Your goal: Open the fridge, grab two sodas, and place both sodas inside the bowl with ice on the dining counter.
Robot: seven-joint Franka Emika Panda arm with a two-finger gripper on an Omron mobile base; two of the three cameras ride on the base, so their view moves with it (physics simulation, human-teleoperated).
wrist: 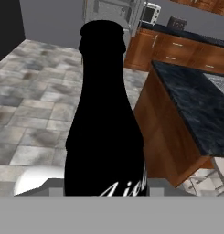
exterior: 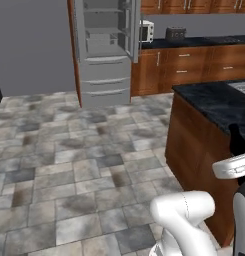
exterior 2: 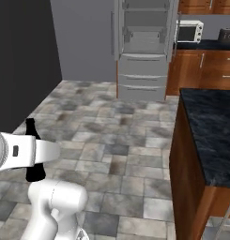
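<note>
A slim black soda bottle (wrist: 104, 123) with a narrow neck stands upright right in front of the hand camera. My gripper (exterior 2: 37, 153) is shut around its middle, with the neck (exterior 2: 31, 127) above the hand and the base below it. In the left base view the gripper (exterior: 235, 166) holds the bottle (exterior: 237, 138) beside the dining counter (exterior: 214, 102), a black stone top on a brown wood base. The grey fridge (exterior: 105, 47) stands far across the floor with both upper doors swung open, its shelves bare from here. The bowl is out of view.
A steel sink (exterior: 242, 87) is set into the dining counter. The wall counter behind carries a microwave (exterior: 146, 31) and a toaster (exterior: 175, 33). Tiled floor (exterior 2: 111, 136) lies open between me and the fridge. A dark wall (exterior 2: 22, 61) is at the left.
</note>
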